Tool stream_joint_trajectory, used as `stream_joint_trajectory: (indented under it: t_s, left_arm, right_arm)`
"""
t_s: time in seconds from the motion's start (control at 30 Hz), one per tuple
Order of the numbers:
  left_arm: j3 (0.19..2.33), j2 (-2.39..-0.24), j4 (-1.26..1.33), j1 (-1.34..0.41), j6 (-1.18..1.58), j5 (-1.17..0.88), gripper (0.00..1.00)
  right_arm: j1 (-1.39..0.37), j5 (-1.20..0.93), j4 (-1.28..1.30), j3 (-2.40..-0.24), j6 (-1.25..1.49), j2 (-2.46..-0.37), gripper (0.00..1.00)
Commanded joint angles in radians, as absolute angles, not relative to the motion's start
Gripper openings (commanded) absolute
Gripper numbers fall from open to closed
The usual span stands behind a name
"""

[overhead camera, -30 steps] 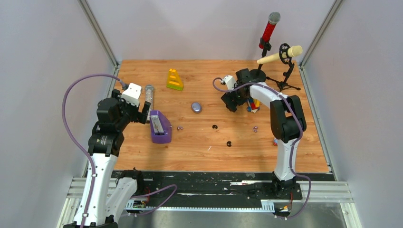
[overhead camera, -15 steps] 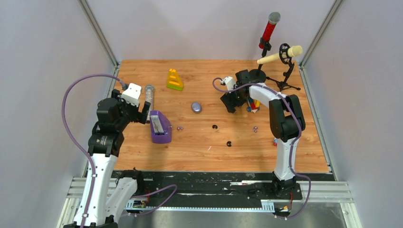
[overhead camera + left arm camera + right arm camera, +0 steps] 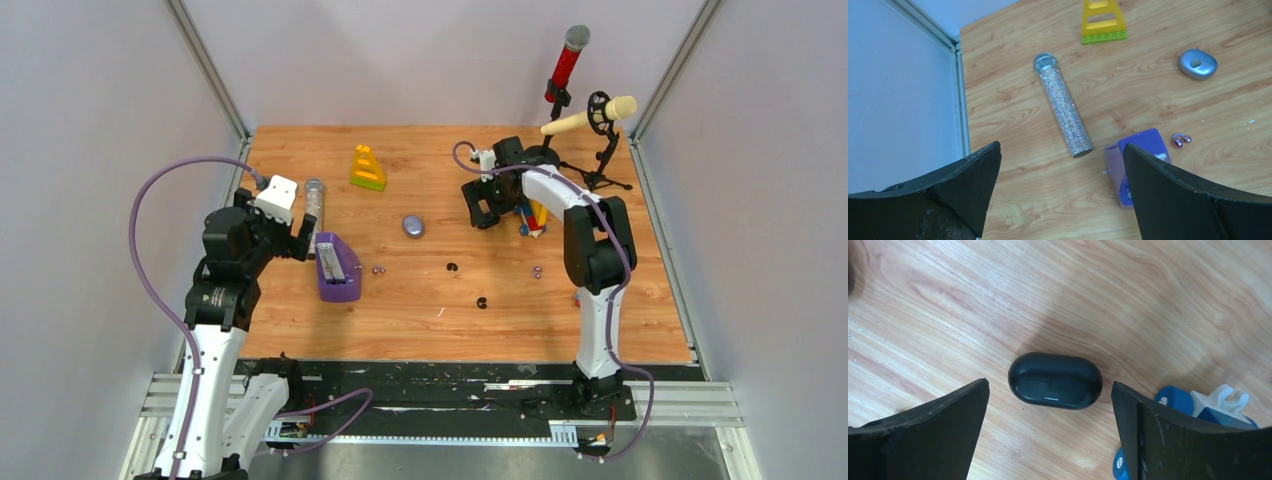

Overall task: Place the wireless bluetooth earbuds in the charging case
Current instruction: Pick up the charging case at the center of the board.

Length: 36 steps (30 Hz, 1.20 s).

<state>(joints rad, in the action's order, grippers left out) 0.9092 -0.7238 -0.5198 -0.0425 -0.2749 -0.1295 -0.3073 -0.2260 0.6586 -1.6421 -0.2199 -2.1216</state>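
The desk [image 3: 600, 320] is crowded at its far right, and that is the 1st hazard. The right tool [image 3: 487, 207] hangs there with its jaws wide apart over the black charging case [image 3: 1055, 381], touching nothing. The blue and white toy blocks [image 3: 1198, 401] sit just right of the case, so a descending finger could clip them and shove the case aside. The left tool [image 3: 300, 240], also spread wide and empty, waits at the left near the purple metronome [image 3: 337, 268]; it poses little risk there.

The black case looks smooth, rounded and shut. It would likely skid or squirt out of a pinch that lands off-centre, and nothing can go in until its lid is raised.

The 2 black earbuds [image 3: 452, 267] lie loose at mid-desk, nearer than the case and well apart from it. Purple earbuds [image 3: 378, 269] lie close by. Being so tiny, any of them could be flicked away or mismatched.
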Motion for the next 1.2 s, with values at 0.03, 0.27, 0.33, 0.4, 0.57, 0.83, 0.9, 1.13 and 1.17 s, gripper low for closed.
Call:
stream_joint_trajectory:
  t_s: [0.03, 0.27, 0.33, 0.4, 0.57, 0.83, 0.9, 1.13, 1.17]
  left_arm:
    - [0.91, -0.711, -0.483, -0.035, -0.271, -0.133, 1.0]
    - [0.908, -0.71, -0.482, -0.035, -0.271, -0.136, 1.0]
    - [0.908, -0.71, -0.482, -0.035, -0.272, -0.136, 1.0]
    - [0.908, -0.709, -0.482, -0.035, -0.273, -0.136, 1.0]
    - [0.908, -0.704, -0.483, -0.035, -0.271, -0.136, 1.0]
    - [0.908, -0.7, -0.483, -0.034, -0.273, -0.135, 1.0]
    - [0.908, -0.7, -0.483, -0.034, -0.273, -0.135, 1.0]
    - [0.909, -0.701, -0.48, -0.034, -0.273, -0.142, 1.0]
    - [0.91, -0.701, -0.478, -0.035, -0.274, -0.135, 1.0]
  right_arm:
    - [-0.311, -0.181, 0.687, -1.686, -0.1, -2.151, 0.94]
    - [-0.315, -0.147, 0.688, -1.665, -0.088, -2.163, 0.89]
    - [-0.319, -0.144, 0.688, -1.663, -0.087, -2.172, 0.87]
    - [-0.324, -0.132, 0.687, -1.668, -0.087, -2.183, 0.84]
    - [-0.34, -0.117, 0.686, -1.671, -0.102, -2.192, 0.8]
    - [-0.356, -0.09, 0.664, -1.656, -0.131, -2.189, 0.75]
    - [-0.358, -0.088, 0.658, -1.65, -0.137, -2.189, 0.7]
    - [-0.359, -0.066, 0.645, -1.641, -0.168, -2.158, 0.56]
    - [-0.359, -0.066, 0.644, -1.638, -0.175, -2.144, 0.56]
